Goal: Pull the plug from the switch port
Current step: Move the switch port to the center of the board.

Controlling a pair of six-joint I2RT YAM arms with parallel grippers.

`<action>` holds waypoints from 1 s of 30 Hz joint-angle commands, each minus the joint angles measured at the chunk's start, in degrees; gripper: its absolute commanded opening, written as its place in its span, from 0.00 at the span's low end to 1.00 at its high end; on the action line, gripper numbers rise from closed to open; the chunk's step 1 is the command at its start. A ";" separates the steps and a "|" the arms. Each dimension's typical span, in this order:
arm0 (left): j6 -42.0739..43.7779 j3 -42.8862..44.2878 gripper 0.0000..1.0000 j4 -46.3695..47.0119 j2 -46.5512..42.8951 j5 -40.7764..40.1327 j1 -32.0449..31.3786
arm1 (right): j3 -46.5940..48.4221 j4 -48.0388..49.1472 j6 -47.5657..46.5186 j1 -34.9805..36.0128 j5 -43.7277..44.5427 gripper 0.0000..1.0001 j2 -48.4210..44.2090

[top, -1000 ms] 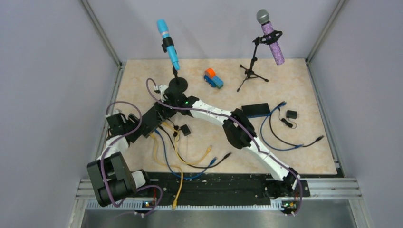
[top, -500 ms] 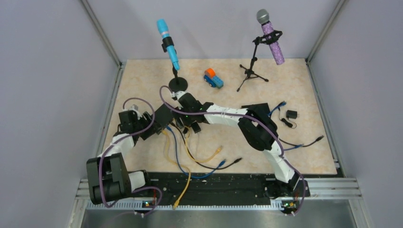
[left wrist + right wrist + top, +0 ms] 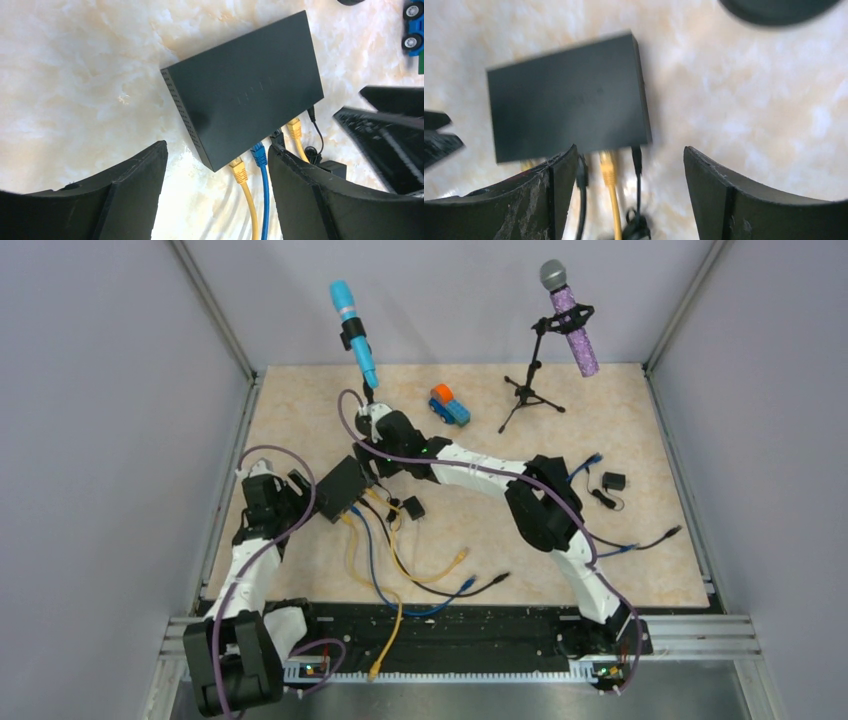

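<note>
Since the earlier frame the left gripper had drawn up a little from the table. It stood just beside the switch, apart from it. The right gripper had also pulled back from the switch and hung at the switch's far right corner.

The switch, a flat black box, lay on the table between the two grippers. In the left wrist view its port side showed a yellow plug, a blue plug, a black plug and a second yellow plug, all seated in their ports. Their cables ran over the table toward the arm bases.

The left gripper's jaws were spread wide and held nothing; the switch's corner was seen beyond the fingers. The right wrist view was blurred. There the right gripper's jaws were also apart and empty, with one yellow plug seen in the gap between the fingers, touched by neither.
</note>
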 commanded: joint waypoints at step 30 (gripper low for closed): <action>-0.43 5.28 0.60 14.16 21.46 15.66 1.10 | 2.81 7.88 0.87 0.95 -10.55 0.64 4.19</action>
